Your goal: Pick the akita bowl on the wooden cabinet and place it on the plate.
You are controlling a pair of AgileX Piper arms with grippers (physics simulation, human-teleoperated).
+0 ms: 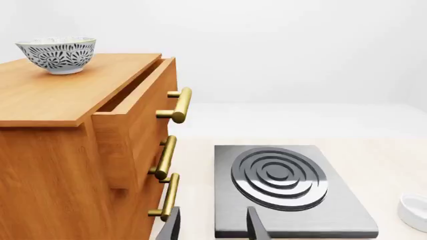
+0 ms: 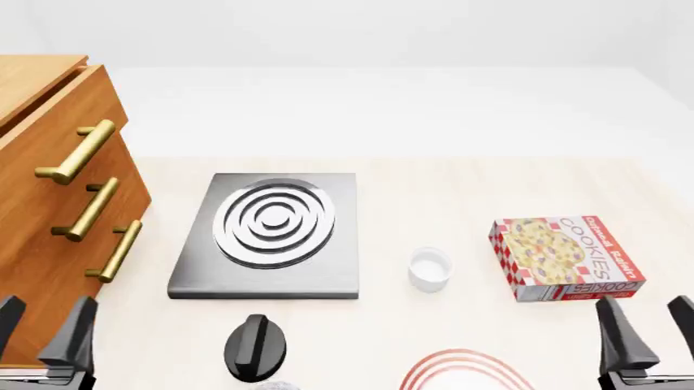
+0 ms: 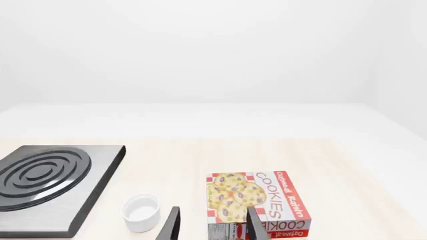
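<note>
Fingers apart on both grippers, left (image 2: pixel 44 341) and right (image 2: pixel 651 337), gripping nothing. Big orange-brown wooden cabinet (image 1: pixel 60 150), brass bar handles; red-ringed white plate (image 2: pixel 464 372) at tabletop's near edge; speckled round akita bowl (image 1: pixel 56 54) up on cabinet top.

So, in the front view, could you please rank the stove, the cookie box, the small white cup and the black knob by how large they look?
1. Stove, clearly the largest.
2. Cookie box.
3. Black knob.
4. Small white cup.

The knob lies nearer the camera than the cup, so that last ranking is unsure.
</note>
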